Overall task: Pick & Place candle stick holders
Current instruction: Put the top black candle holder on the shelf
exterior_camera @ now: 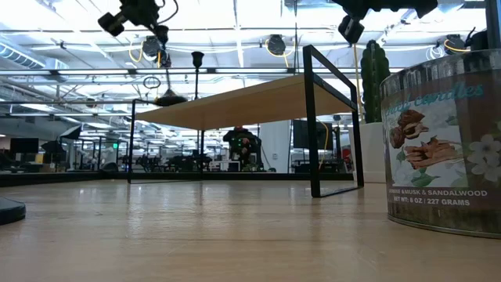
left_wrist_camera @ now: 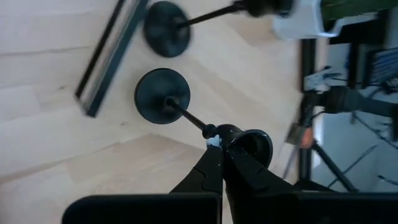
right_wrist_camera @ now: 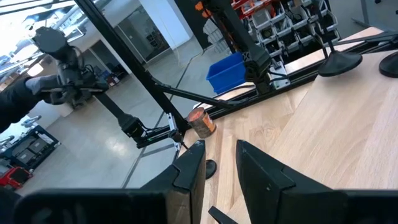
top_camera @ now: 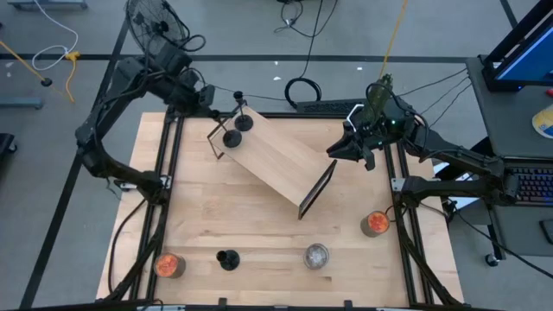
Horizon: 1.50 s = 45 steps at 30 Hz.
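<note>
Two black candle stick holders stand on the far left end of a wooden shelf (top_camera: 276, 160) with black legs, one nearer (top_camera: 232, 136) and one farther (top_camera: 244, 123). My left gripper (top_camera: 220, 111) is above the nearer one and shut on its top. My right gripper (top_camera: 350, 149) hangs open and empty over the shelf's right end. Along the near edge stand an orange glass cup (top_camera: 169, 264), a third black holder (top_camera: 227, 259) and a silvery cup (top_camera: 317, 256). A second orange cup (top_camera: 375, 224) stands at the right. My left gripper pinches the top of the nearer holder's stem, just below its small cup (left_wrist_camera: 214, 132), between its two fingers (left_wrist_camera: 205, 168). The fingers come from above, pointing down. The round base (left_wrist_camera: 161, 94) is at the shelf top; whether it rests there or is just clear of it, I cannot tell.
A white pot with a green cactus (top_camera: 378, 97) stands at the far right corner. The shelf lies slantwise across the table's middle. Bare wood (top_camera: 259, 229) lies between the shelf and the near row. A labelled candle tin (exterior_camera: 442, 141) stands close in the low view.
</note>
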Each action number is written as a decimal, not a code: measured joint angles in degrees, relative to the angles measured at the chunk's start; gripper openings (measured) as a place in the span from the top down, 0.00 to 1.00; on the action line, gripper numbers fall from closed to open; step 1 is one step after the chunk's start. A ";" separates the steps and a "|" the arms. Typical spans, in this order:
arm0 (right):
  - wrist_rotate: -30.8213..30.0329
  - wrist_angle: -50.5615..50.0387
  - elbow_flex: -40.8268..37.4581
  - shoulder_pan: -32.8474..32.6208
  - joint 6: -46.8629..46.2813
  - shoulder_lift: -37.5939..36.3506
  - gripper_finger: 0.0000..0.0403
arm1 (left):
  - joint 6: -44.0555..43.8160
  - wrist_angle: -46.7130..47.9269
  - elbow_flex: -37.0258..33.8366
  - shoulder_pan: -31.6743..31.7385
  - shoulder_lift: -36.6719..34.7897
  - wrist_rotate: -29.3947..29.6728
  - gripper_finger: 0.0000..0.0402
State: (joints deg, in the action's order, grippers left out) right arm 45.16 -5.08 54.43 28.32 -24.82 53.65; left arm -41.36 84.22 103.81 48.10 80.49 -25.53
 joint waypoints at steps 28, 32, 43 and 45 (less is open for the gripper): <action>-0.08 0.11 0.00 0.00 0.17 0.00 0.79 | 1.92 1.90 0.00 4.01 1.61 -0.14 1.00; -0.09 0.11 0.00 0.00 0.17 0.00 0.79 | 2.09 1.49 0.00 4.01 1.61 0.44 1.00; -0.11 0.11 0.00 0.00 0.04 0.00 0.79 | 1.87 1.19 0.00 4.01 1.68 0.45 0.99; -0.11 0.13 0.00 0.00 0.04 0.00 0.79 | 1.87 1.20 0.00 4.01 1.68 0.43 0.98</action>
State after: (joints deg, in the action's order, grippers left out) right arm 45.06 -4.95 54.43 28.32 -24.78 53.65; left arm -39.48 85.42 103.81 52.12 82.17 -25.10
